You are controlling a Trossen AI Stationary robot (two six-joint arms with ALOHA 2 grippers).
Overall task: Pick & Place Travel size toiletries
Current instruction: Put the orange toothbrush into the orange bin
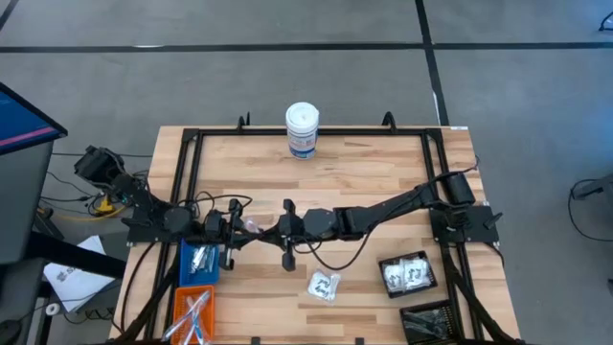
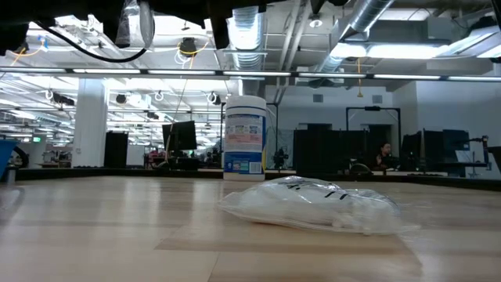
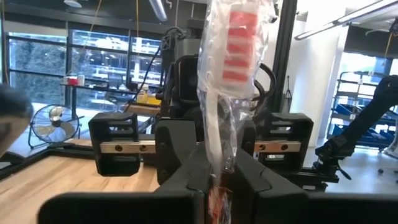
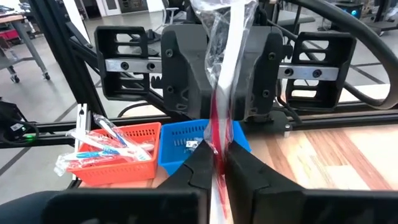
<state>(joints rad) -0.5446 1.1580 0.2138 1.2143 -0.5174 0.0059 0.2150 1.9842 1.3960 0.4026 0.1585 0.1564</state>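
Note:
One of the travel size toiletries, a white-and-red stick in clear wrap, hangs above the table's left middle. My left gripper and my right gripper face each other, and both are shut on it. In the left wrist view, its red-and-white striped end shows beyond my left fingers. A clear crinkly packet with white contents lies flat on the table near the front. The low view shows this packet, and my right gripper's fingers at the top edge. My left gripper pinches the wrapped stick's thin white shaft between its two fingers, coming about level from the table's left. The striped end reaches past the fingers. The stick is lifted clear of the table. My right gripper pinches the same wrapped stick at its red part between its two fingers. It comes about level from the table's right, opposite my left gripper. The clear wrap bunches above the fingers.
A tall white canister stands at the far middle. A blue bin and an orange bin with sticks sit at the front left. A black bin with packets and a second black bin sit at the front right.

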